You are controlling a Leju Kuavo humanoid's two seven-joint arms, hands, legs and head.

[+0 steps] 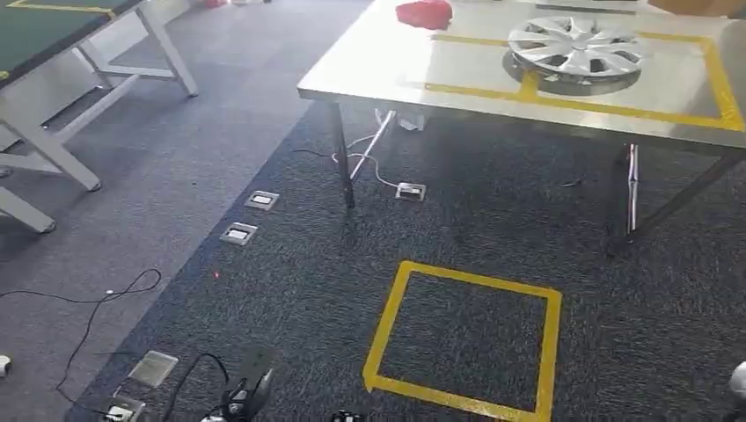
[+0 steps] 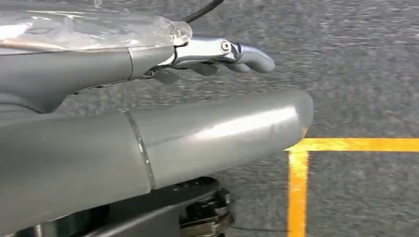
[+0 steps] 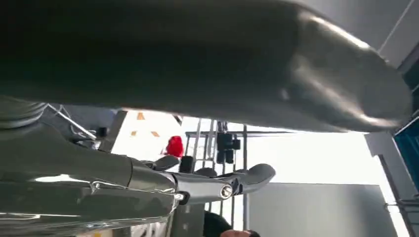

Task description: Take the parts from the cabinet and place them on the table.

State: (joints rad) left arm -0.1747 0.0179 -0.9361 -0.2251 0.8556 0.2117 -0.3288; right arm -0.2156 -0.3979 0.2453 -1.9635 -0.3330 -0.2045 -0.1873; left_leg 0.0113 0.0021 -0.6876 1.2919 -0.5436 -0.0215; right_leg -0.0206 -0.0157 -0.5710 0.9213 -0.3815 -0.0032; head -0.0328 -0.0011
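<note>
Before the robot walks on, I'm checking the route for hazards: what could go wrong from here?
Loose black cables and small floor boxes lie on the grey carpet at the robot's left; a foot could snag them. The white table's dark leg and the white cord under it stand close to the path. The silver wheel cover already fills much of the yellow taped rectangle, so another part might crowd it.

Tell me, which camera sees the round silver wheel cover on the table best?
The head view: the round silver wheel cover lies whole on the pale table, inside yellow tape lines. The left wrist view looks at carpet; the right wrist view shows only a small part of it.
</note>
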